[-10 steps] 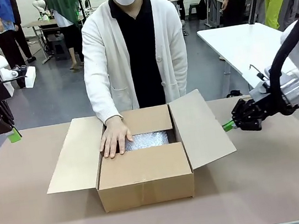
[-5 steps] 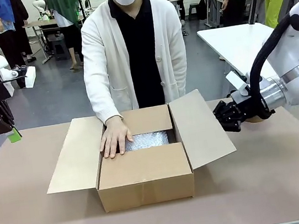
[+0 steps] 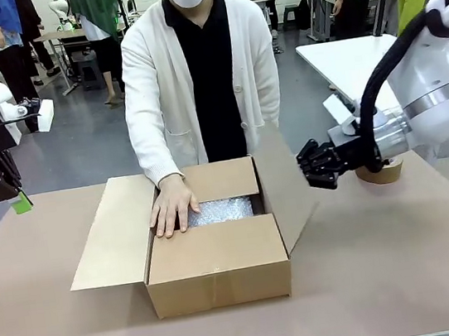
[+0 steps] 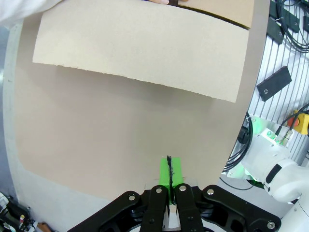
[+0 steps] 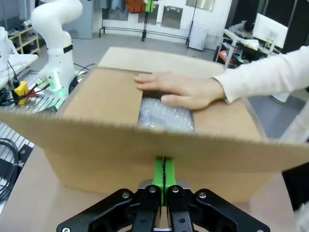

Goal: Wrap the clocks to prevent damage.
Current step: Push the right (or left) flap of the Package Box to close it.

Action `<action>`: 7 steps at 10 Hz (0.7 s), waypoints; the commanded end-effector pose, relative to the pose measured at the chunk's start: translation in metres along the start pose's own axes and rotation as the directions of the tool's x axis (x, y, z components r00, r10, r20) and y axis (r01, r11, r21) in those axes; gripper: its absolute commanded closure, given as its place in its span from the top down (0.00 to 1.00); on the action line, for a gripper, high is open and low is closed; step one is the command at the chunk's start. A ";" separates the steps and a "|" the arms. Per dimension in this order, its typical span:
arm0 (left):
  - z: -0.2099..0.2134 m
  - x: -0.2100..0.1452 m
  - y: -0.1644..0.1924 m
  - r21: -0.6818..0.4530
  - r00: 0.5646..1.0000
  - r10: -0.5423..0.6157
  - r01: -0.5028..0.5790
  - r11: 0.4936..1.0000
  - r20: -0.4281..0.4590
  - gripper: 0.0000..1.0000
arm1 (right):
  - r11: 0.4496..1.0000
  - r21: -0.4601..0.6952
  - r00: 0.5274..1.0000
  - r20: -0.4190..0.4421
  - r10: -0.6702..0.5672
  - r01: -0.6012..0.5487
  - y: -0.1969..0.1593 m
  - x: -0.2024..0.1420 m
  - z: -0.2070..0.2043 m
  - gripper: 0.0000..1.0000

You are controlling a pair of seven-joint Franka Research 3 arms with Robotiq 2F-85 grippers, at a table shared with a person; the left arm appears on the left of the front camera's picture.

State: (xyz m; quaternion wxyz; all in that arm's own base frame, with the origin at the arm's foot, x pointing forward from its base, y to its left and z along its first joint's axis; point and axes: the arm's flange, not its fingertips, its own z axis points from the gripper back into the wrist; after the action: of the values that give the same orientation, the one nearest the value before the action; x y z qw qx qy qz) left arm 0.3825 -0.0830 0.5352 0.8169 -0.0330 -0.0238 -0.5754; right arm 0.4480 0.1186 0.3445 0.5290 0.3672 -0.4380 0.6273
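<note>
Front view, right side: findings?
– Right pincer (image 3: pixel 303 165) shut, empty, tips against the raised right flap (image 3: pixel 281 185) of the box (image 3: pixel 218 273).
– Left side?
– Left pincer (image 3: pixel 20 202) shut, empty, above the desk's (image 3: pixel 391 278) far left edge, well apart from the box.
– Contents?
– Bubble wrap (image 3: pixel 222 211) lies inside the box, the person's hand (image 3: pixel 171 205) partly on it. Whether it covers a clock, I cannot tell.

The box (image 3: pixel 218 273) is plain brown cardboard on a duller tan table cover (image 3: pixel 407 276); the bubble wrap (image 3: pixel 220 211) inside is silvery and dotted. The person's cardigan (image 3: pixel 156 94) is white and the shirt (image 3: pixel 212 78) black. The left gripper (image 3: pixel 20 202) and right gripper (image 5: pixel 163 169) are black with green pads, and the tape roll (image 3: pixel 384 172) at the right is brown
</note>
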 end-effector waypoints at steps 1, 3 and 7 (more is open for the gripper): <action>0.001 0.001 0.000 0.004 1.000 0.009 -0.009 1.000 0.004 0.01 | 0.999 0.035 1.000 0.017 0.007 -0.008 -0.012 -0.004 -0.044 0.01; 0.001 0.001 0.000 0.004 1.000 0.009 -0.009 1.000 0.004 0.01 | 0.999 0.053 1.000 0.001 0.014 -0.014 -0.020 -0.001 -0.070 0.01; 0.001 0.001 0.000 0.004 1.000 0.009 -0.009 1.000 0.004 0.01 | 0.998 0.056 0.999 -0.032 -0.014 0.016 -0.025 -0.018 -0.084 0.01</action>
State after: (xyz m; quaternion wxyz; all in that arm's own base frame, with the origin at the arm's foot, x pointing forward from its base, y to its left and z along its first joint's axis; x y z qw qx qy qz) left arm 0.3825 -0.0830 0.5352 0.8168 -0.0330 -0.0238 -0.5754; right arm 0.4716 0.1912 0.3113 0.5167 0.3852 -0.4091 0.6459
